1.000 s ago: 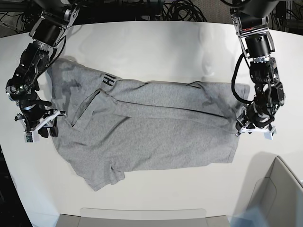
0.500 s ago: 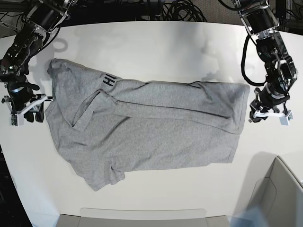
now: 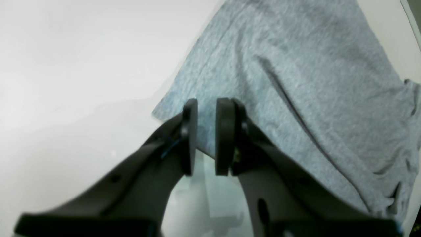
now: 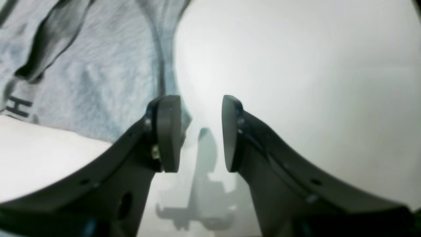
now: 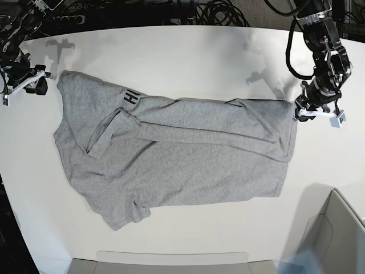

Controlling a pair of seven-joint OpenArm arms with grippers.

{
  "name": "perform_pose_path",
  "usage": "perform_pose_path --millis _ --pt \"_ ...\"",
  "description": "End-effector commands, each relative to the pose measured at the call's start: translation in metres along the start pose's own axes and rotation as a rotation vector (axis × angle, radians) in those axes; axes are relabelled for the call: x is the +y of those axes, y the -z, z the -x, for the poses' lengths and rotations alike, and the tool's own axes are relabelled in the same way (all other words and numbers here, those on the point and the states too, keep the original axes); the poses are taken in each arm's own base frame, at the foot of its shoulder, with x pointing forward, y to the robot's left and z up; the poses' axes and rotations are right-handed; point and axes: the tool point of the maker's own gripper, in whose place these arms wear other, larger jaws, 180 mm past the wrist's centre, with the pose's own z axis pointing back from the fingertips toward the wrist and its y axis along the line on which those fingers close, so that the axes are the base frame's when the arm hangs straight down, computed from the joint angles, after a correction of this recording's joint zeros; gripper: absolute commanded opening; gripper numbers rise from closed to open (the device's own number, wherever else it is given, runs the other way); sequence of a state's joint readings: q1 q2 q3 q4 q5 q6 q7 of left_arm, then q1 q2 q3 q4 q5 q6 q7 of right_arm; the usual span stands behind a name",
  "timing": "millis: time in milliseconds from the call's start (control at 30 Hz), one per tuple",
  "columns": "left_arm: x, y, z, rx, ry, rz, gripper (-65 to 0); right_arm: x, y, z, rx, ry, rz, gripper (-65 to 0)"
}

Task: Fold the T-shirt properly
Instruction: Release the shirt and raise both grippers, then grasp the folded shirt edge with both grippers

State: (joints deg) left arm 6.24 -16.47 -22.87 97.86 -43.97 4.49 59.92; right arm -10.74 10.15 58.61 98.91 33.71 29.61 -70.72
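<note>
Left pincer hangs over the corner of the T-shirt, its two black pads a narrow gap apart with nothing between them; through the gap show grey cloth and the white counter below. From above, this left pincer sits at the shirt's right-hand edge, near the upper corner of the cloth, and whether a pad brushes the fabric cannot be told.

Right pincer stands with its pads wider apart, also gripping nothing. Between them lies bare counter with the pincer's own shadow on it. The edge of the T-shirt runs just beside the left-hand pad in that view, and part of the black lettering shows at the picture's far left. In the overhead view the right pincer hovers just off the shirt's upper left corner, apart from the cloth.

Spread across the middle of the counter, the T-shirt lies flat and partly folded: a long fold runs across its upper part, a sleeve is turned in at the left, and the lettering peeks out near the top edge. A pale bin stands at the lower right corner; what is inside cannot be seen.
</note>
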Motion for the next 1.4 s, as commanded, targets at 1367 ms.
perform_pose_path --millis 1367 --pt "-0.012 -0.006 0.004 -0.029 -0.018 0.035 -44.0 0.025 0.057 0.061 0.104 0.191 -0.246 -38.8"
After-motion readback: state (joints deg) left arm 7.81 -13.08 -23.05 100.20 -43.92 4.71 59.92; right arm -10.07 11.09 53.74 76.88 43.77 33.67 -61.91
